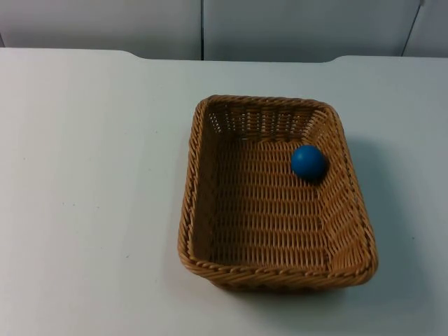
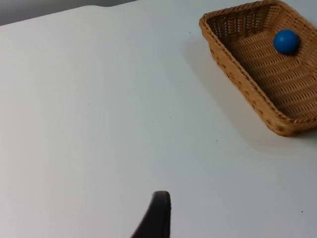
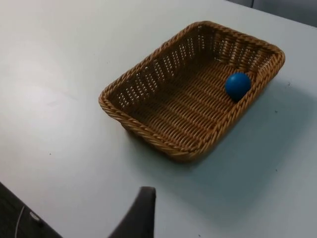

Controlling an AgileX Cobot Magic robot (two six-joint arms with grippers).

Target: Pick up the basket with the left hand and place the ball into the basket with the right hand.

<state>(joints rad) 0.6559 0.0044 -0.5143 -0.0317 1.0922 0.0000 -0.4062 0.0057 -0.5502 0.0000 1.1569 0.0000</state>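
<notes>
A tan wicker basket [image 1: 187,210] stands flat on the white table, a little right of centre in the top view. Inside it lies a blue ball [image 1: 308,162], on the basket floor against the right wall near the far corner. In the left wrist view the basket [image 2: 237,79] with the ball [image 2: 286,41] is some way off, and my left gripper [image 2: 158,213] hangs over bare table, apart from it. My right gripper [image 3: 141,213] is likewise held back above the table, clear of the basket [image 3: 143,133] and the ball [image 3: 237,85]. Neither gripper holds anything.
The white table [image 1: 84,196] stretches wide to the left of the basket and ends at the grey partition wall [image 1: 280,28] behind. A dark part of the robot shows near the right gripper.
</notes>
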